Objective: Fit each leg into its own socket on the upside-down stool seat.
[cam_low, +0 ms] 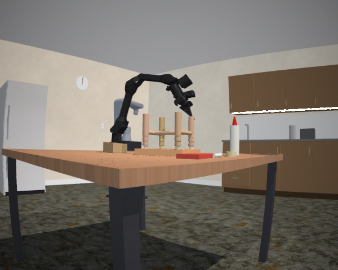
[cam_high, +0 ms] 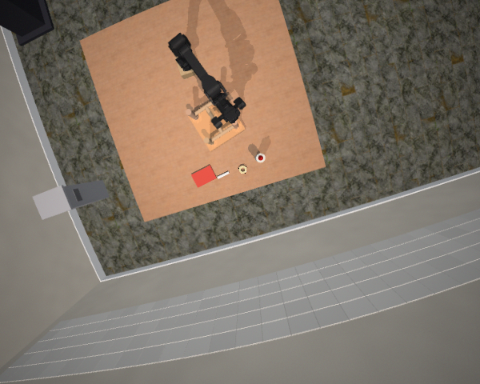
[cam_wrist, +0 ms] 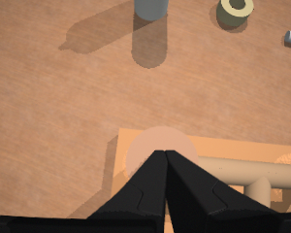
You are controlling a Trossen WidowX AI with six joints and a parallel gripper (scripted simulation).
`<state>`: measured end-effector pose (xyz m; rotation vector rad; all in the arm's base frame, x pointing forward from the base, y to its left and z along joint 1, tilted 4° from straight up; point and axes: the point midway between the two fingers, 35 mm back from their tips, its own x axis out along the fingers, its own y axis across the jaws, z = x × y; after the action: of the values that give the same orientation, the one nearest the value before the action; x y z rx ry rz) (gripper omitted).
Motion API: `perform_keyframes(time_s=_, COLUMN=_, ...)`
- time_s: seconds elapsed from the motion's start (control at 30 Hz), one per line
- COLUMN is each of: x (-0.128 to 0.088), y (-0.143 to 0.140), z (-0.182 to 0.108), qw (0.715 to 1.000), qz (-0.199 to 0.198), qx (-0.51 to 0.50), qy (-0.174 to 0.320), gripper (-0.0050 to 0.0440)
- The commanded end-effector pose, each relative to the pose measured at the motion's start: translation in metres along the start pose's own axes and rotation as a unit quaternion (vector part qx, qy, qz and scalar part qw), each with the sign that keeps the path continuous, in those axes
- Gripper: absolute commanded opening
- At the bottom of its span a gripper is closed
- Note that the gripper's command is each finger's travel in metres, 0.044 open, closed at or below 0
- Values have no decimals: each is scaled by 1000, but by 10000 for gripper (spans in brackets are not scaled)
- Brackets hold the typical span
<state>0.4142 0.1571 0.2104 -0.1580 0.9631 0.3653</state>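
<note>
Table (cam_low: 111, 170): we've got the whole job laid out on this wood top
Stool (cam_low: 167, 151): upside down, seat flat on the table, all four legs standing up in it, rungs between them
Arm (cam_low: 151, 77): arched right over the stool
Hand (cam_low: 190, 113): fingers pressed fully together, gripping nothing, tip poised at the top end of the leg (cam_low: 191, 130) nearest the glue bottle (cam_low: 234, 135)
Red block (cam_low: 194, 156): flat beside the seat
Tape roll (cam_low: 231, 153): just by the bottle
</note>
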Motion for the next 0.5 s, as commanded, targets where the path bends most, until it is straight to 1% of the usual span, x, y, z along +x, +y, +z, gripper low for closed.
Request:
perform_keyframes(time_s=0.0, x=6, y=0, z=-7, qw=1000, qz=0, qx=2, qy=7, gripper=0)
perform_keyframes(time_s=0.23, x=12, y=0, z=-10, qw=1000, qz=0, qx=2, qy=7, gripper=0)
perform_keyframes(time_s=0.47, x=9, y=0, z=-7, qw=1000, qz=0, qx=2, qy=5, gripper=0)
